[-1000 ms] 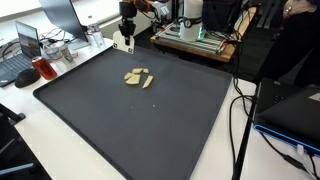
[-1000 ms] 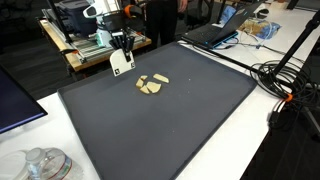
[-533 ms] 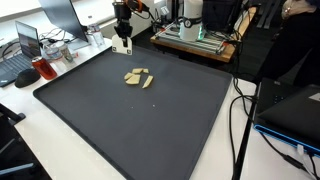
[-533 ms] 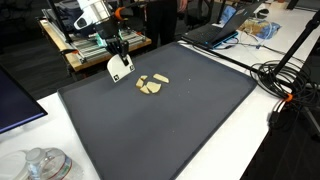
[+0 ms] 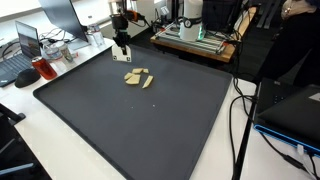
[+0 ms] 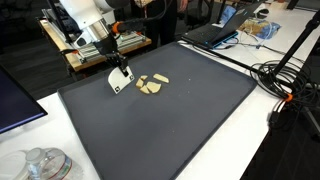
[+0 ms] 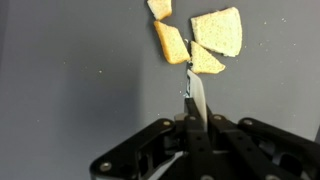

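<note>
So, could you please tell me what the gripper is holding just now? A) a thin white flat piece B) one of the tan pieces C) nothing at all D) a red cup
A: the gripper is shut on the thin white flat piece, while the tan pieces lie loose on the black mat.
</note>
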Controlling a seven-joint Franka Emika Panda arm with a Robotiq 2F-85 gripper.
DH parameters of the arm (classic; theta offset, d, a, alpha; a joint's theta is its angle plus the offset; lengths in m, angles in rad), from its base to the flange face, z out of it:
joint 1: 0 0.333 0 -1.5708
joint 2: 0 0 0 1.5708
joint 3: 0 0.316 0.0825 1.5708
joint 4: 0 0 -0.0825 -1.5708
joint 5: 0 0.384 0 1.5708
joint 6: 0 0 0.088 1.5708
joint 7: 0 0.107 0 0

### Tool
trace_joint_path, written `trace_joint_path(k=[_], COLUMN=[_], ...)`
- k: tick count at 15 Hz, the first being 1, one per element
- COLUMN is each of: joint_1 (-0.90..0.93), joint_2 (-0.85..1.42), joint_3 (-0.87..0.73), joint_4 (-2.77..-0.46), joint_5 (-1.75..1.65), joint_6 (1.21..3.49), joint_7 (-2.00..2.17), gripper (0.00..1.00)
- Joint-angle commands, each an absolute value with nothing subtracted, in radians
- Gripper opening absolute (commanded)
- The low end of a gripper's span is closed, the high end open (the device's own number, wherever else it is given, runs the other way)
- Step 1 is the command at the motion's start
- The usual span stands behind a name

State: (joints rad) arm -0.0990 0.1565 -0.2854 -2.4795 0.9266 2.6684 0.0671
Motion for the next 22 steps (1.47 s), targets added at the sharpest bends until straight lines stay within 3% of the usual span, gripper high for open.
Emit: trace_joint_path(k=[1, 12, 22], joint_1=[-0.122, -0.097, 0.06], joint_2=[0.237, 0.342, 0.362], joint_3=[-0.276, -0.203, -0.273], joint_4=[-2.408, -2.248, -2.185], joint_5=[0.986, 0.597, 0.09], joint_6=[2.631, 2.656, 2.634], joint_7=[-0.001, 0.248, 0.615], gripper=[0.01, 0.01, 0.01])
